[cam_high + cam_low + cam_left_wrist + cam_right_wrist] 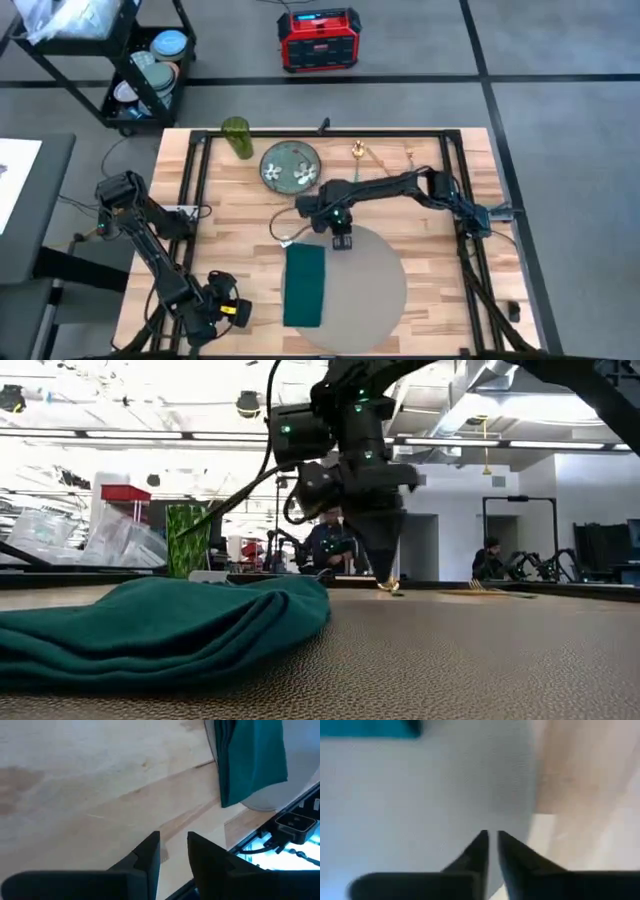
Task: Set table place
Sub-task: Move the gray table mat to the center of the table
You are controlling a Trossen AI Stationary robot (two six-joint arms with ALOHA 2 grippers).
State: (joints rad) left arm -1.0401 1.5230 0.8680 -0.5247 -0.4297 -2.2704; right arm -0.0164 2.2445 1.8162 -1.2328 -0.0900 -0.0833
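Observation:
The place, a round grey-beige placemat (365,290), lies on the wooden table (240,220) toward its near edge. A folded dark-green napkin (304,285) lies flat on the mat's left part. My right gripper (342,240) points down over the mat's far edge, its fingers (481,842) all but shut with nothing between them. Beyond the mat are a green patterned plate (290,165), a green glass (237,138) and gold cutlery (360,153). My left gripper (225,312) waits at the near left corner, its fingers a little apart over bare wood. My right gripper comes from above, pointing down at the placemat's far part (420,795), close to its rim. Its tips (385,578) stand right at the mat's surface. I cannot tell whether they touch it.
A second piece of gold cutlery (410,157) lies at the far right. The black rail frame (195,190) runs along the table's sides. A black shelf cart (140,70) and a red box (318,40) stand on the floor beyond the far edge.

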